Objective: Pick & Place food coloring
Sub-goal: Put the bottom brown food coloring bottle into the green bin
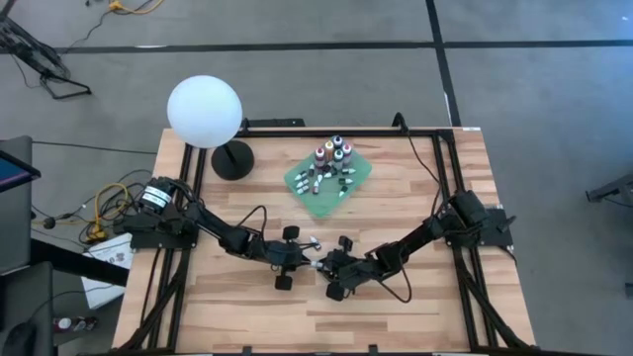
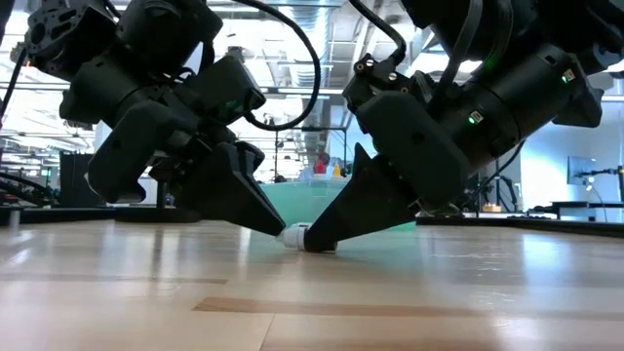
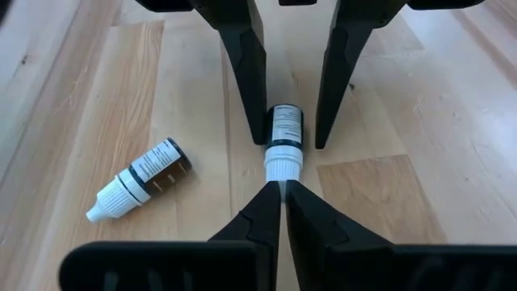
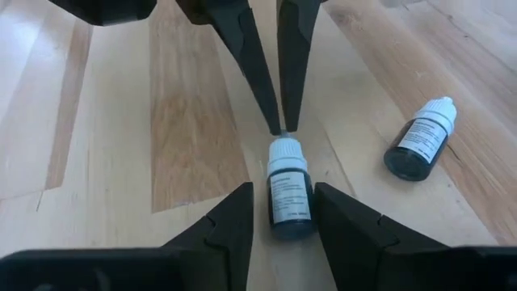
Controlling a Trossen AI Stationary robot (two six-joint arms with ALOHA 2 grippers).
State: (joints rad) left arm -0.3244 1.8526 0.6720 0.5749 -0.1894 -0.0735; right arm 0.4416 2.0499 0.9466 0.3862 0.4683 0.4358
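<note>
Bottle (image 3: 283,139) of food coloring lies on the table (image 1: 415,307) between the half-open right fingers (image 4: 349,226), body not yet gripped, while the closed left fingers (image 3: 262,218) touch its cap tip; lift slowly and level, since actual contact at the tip is hard to confirm.

Both six-joint arms are matte black, built of blocky, rounded housings with loose black cables looping off them; the left arm (image 1: 213,232) enters from the middle left of the high view and carries a white-labelled cylindrical motor near its base, while the right arm (image 1: 435,235) comes in from the middle right. In the low view small green lights glow on the wrist housings. Each arm ends in two flat, black, wedge-shaped fingers (image 3: 246,73) tapering to narrow tips.
</note>
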